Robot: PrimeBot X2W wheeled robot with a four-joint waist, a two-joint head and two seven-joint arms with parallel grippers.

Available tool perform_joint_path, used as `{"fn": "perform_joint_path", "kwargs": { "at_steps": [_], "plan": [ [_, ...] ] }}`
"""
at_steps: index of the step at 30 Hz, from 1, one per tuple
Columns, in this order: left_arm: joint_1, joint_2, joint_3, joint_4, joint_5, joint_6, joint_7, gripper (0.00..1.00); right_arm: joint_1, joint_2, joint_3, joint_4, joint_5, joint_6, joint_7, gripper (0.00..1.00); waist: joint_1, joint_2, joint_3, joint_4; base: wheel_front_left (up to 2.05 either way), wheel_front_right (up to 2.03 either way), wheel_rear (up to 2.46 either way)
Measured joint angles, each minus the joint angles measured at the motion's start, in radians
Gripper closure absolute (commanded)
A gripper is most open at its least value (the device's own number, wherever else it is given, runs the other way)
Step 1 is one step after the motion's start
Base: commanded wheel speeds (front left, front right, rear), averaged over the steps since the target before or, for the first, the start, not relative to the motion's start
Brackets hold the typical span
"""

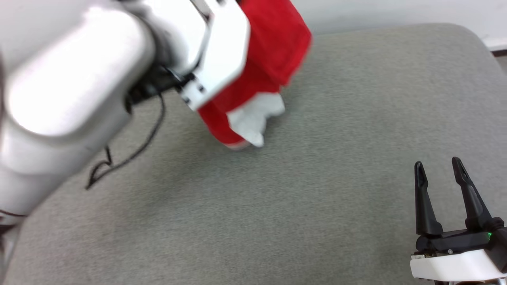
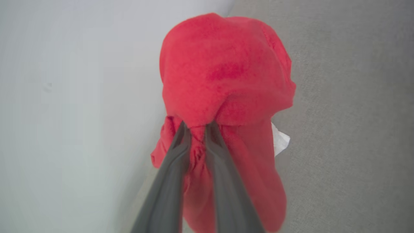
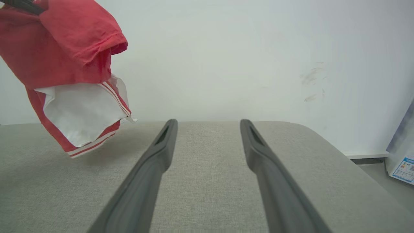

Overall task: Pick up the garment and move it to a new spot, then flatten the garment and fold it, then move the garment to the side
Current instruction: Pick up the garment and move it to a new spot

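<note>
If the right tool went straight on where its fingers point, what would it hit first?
Probably nothing close: the right tool aims low across the grey upholstered cushion towards the white wall. The hanging red and white jersey garment is off to its left.

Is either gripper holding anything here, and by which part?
The left gripper is shut on the garment, pinching a bunch of its red fabric; which part of it that is cannot be told. The right gripper is open, holding nothing.

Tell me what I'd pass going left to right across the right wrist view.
garment, red and white, hanging clear of the grey surface → right gripper, fingers spread apart → printed box at the right edge
</note>
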Motion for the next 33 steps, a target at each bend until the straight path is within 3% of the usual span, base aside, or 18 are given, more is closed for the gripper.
{"fn": "perform_joint_path", "kwargs": {
  "at_steps": [11,14,17,25,26,27,33],
  "plan": [
    [0.177,-0.129,-0.209,0.031,-0.06,0.0,-0.077,1.0,-0.014,0.0,0.009,0.003,0.01,0.0,0.0,0.0,0.0001,0.0,0.071,-0.054,0.0,0.0,0.0],
    [0.258,-0.166,-0.226,0.041,-0.053,0.0,-0.069,1.0,-0.034,0.0,0.012,0.003,0.01,0.0,0.0,0.0,0.0001,0.0,0.1,-0.058,0.0,0.0,0.0],
    [0.372,-0.189,-0.228,0.012,0.009,0.001,0.009,1.0,-0.047,0.0,0.01,0.005,0.011,0.0,0.0,0.0,0.0001,0.0,0.128,-0.061,0.0,0.0,0.0],
    [0.458,-0.193,-0.216,-0.041,0.08,0.001,0.026,1.0,-0.065,0.0,-0.001,0.016,0.012,0.0,0.0,0.0,0.0001,0.0,0.155,-0.054,0.0,0.0,0.0],
    [0.457,-0.192,-0.22,-0.041,0.086,0.001,0.009,0.58,-0.064,0.0,0.0,0.02,0.012,0.0,0.0,0.0,0.0001,0.0,0.149,-0.051,0.0,0.0,0.0],
    [0.455,-0.188,-0.223,-0.042,0.093,0.001,-0.011,0.03,-0.062,0.0,0.0,0.023,0.009,0.0,0.0,0.0,0.0001,0.0,0.142,-0.048,0.0,0.0,0.0],
    [0.419,-0.178,-0.229,-0.034,0.135,0.0,-0.25,0.0,-0.024,0.0,-0.007,0.036,-0.003,0.0,0.0,0.0,0.0001,0.0,0.075,-0.025,0.0,0.0,0.0]
  ]
}}
